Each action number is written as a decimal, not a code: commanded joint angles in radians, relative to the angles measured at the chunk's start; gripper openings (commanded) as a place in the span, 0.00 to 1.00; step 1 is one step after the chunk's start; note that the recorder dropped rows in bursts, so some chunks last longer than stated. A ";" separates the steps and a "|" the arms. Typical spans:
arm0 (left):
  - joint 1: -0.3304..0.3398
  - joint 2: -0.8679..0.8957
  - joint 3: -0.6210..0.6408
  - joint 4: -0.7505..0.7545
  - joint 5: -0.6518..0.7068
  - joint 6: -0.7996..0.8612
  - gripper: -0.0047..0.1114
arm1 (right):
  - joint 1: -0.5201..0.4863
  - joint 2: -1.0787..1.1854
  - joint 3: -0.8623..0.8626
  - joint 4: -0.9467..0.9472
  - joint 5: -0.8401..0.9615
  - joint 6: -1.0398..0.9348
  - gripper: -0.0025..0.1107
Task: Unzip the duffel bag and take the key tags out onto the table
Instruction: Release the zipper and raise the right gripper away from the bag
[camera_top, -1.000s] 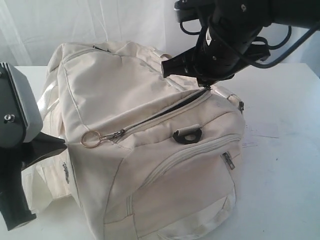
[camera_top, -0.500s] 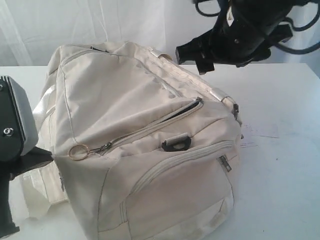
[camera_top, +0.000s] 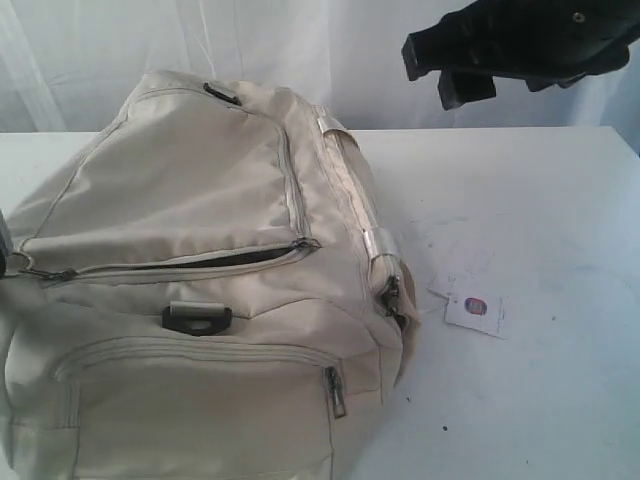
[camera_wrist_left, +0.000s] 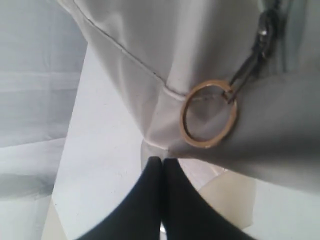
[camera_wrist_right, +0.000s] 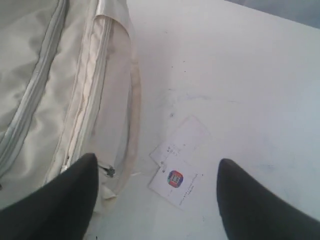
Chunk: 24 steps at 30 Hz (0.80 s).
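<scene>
On a white table (camera_top: 540, 200), a cream duffel bag (camera_top: 200, 190) lies at left, partly cropped, its contents hidden behind a dark zipper slit (camera_top: 200, 262). The right gripper (camera_top: 430, 72) hovers above, fingers spread; the left gripper (camera_wrist_left: 161, 162), fingers pressed together, sits at the bag's corner beside a brass ring (camera_wrist_left: 206, 144).

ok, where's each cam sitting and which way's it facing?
Exterior: off the arms, raised, angled down over the duffel bag on the table; open right tool at top.
Left wrist: close on the bag's corner, facing its zipper ring; shut left tool pinches fabric.
Right wrist: looks down between open fingers at the bag's end and a paper tag.
Shared: exterior and right wrist both show that tag.
</scene>
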 joint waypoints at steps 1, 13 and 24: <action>0.003 -0.017 -0.009 0.010 -0.068 -0.160 0.04 | -0.005 0.019 -0.004 0.035 -0.044 -0.068 0.58; 0.003 -0.017 -0.009 -0.201 -0.236 -0.192 0.73 | -0.036 0.399 -0.229 0.016 -0.244 -0.175 0.58; 0.001 -0.017 -0.009 -0.221 -0.290 -0.201 0.70 | -0.176 0.839 -0.661 0.429 -0.115 -0.424 0.58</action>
